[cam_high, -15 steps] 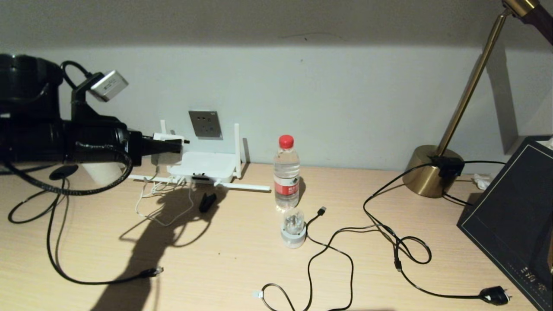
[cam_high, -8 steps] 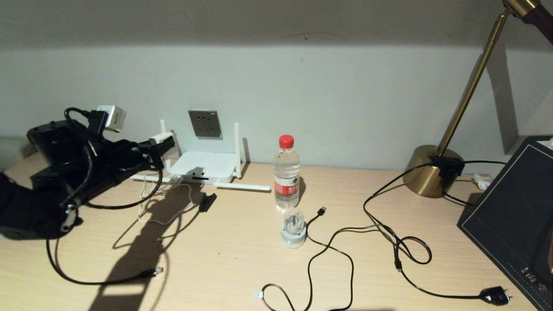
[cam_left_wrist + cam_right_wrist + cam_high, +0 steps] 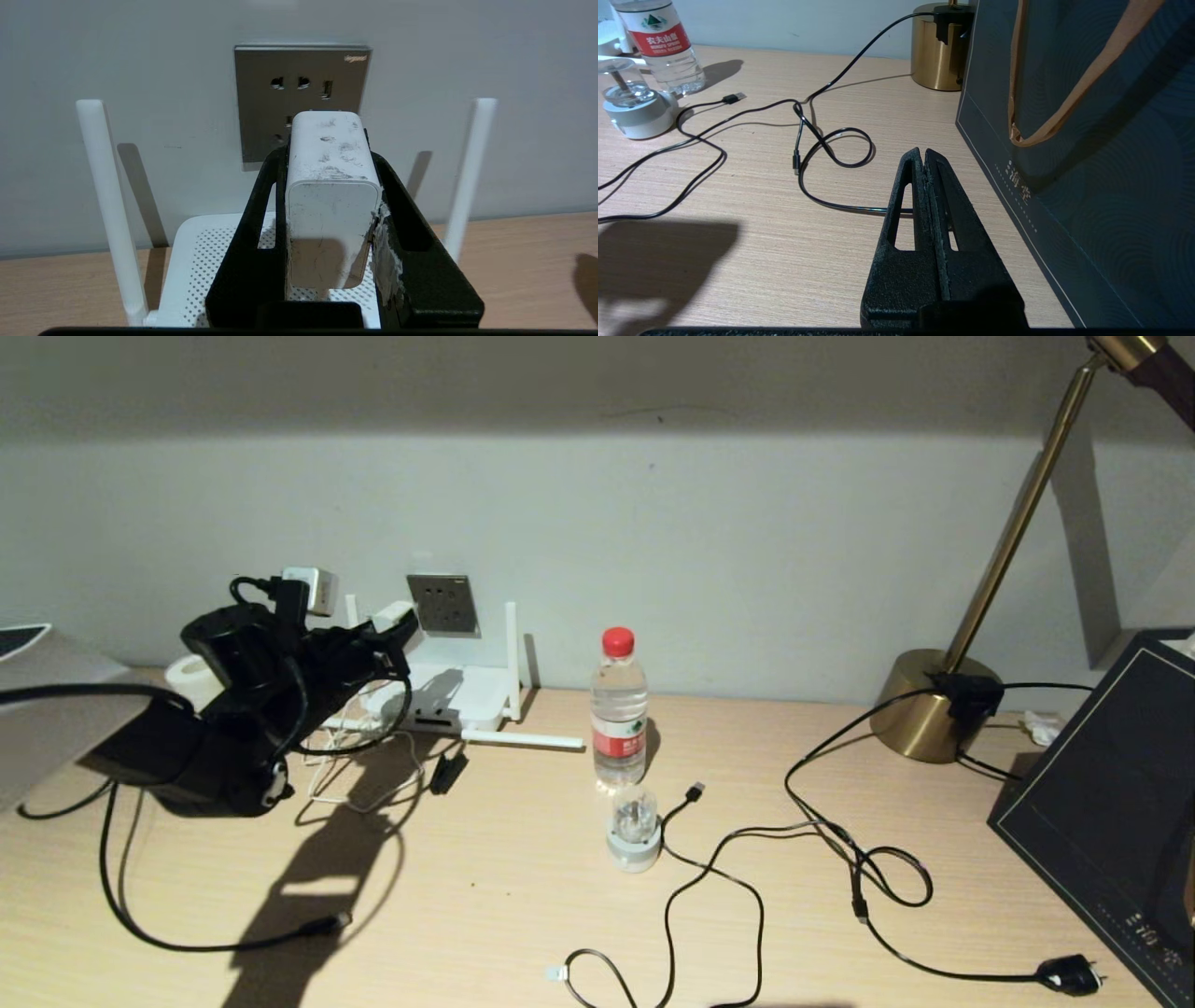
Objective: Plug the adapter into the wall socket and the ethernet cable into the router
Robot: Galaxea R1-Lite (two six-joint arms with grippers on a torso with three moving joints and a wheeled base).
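Left gripper (image 3: 329, 154): I see my jaws closed partway on the adapter (image 3: 329, 186), one finger against each of its side faces.
Adapter axis: its long axis runs straight toward the wall socket (image 3: 301, 100), front end leading, rear end toward my wrist.
Adapter place: just short of the wall socket, in front of its lower holes; I cannot tell whether it touches.
Router (image 3: 448, 695): on the desk right below the wall socket, two antennas upright either side.
Ethernet cable (image 3: 329, 924): connector on the desk, well clear of the wall socket.
Right gripper (image 3: 926, 161): jaws pressed together, empty, far from the wall socket.
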